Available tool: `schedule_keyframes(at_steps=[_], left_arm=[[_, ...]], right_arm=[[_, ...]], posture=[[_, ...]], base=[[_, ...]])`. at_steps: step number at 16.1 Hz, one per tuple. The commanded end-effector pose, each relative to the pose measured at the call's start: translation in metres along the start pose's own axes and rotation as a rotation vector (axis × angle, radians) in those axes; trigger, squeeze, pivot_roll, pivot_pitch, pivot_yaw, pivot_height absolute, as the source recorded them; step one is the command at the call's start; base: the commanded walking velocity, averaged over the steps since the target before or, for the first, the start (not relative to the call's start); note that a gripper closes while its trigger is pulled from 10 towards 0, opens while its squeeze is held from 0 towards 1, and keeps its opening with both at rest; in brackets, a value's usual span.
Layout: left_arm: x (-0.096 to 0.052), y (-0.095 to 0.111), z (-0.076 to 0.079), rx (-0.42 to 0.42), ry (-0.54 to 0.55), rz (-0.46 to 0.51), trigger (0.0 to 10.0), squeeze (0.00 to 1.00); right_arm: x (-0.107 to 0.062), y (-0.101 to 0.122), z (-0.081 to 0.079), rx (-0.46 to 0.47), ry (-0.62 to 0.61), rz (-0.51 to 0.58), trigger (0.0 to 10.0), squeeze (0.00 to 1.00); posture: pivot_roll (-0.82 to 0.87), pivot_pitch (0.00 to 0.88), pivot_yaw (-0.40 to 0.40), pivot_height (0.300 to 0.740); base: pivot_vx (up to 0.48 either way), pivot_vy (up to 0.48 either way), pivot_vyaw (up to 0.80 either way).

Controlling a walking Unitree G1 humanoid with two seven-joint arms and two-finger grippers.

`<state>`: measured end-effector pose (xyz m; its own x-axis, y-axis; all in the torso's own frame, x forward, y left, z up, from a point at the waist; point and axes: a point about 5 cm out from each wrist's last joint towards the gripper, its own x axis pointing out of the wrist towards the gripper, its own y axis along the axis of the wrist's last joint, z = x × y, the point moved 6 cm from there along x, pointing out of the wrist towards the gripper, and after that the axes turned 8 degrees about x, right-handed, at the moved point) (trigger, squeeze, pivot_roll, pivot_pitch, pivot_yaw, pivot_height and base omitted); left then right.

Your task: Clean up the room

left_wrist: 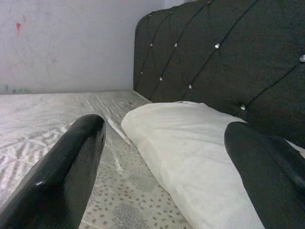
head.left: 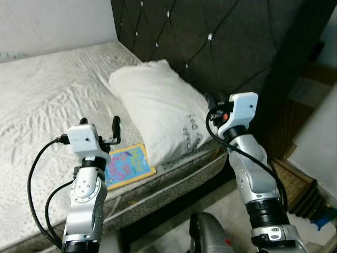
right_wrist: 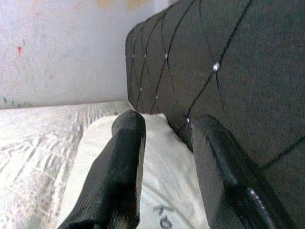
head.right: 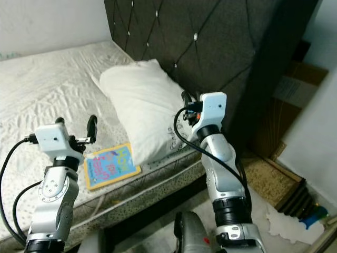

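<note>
Beside the dark quilted headboard [head.left: 226, 42], both empty grippers, left [head.left: 100, 130] wide open and right [right_wrist: 164, 167] slightly parted, may drag the soft white pillow [head.left: 158, 105] over the colourful flat book [head.left: 126, 164].

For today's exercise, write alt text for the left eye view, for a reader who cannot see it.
A white pillow lies on a bed against a dark tufted headboard, with a colourful book beside it near the mattress edge. The left gripper hovers over the mattress to the left of the book; the right gripper hovers over the pillow.
</note>
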<state>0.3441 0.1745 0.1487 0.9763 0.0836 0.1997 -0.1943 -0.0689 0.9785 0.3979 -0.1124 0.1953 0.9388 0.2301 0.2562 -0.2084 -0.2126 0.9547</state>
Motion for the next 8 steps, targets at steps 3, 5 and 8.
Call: schedule_keyframes(at_steps=[3,5,8], left_arm=[[-0.0004,0.0050,0.0010,0.000,-0.006,-0.003,10.0,0.00],[-0.0009,0.0060,0.0034,-0.002,-0.014,-0.005,10.0,0.00],[-0.0034,0.0051,0.0057,-0.006,-0.014,-0.019,10.0,0.00]], right_arm=[[-0.0018,0.0096,-0.0034,0.014,-0.002,0.025,10.0,0.00],[-0.0044,0.0088,-0.0046,0.019,-0.002,0.021,10.0,0.00],[-0.0079,0.0103,-0.0084,0.034,0.001,0.010,10.0,0.00]], posture=[[-0.16,0.000,0.020,0.673],[-0.16,0.000,0.025,0.687],[-0.16,0.000,0.011,0.726]], base=[[0.000,0.000,0.00],[0.000,0.000,0.00],[0.000,0.000,0.00]])
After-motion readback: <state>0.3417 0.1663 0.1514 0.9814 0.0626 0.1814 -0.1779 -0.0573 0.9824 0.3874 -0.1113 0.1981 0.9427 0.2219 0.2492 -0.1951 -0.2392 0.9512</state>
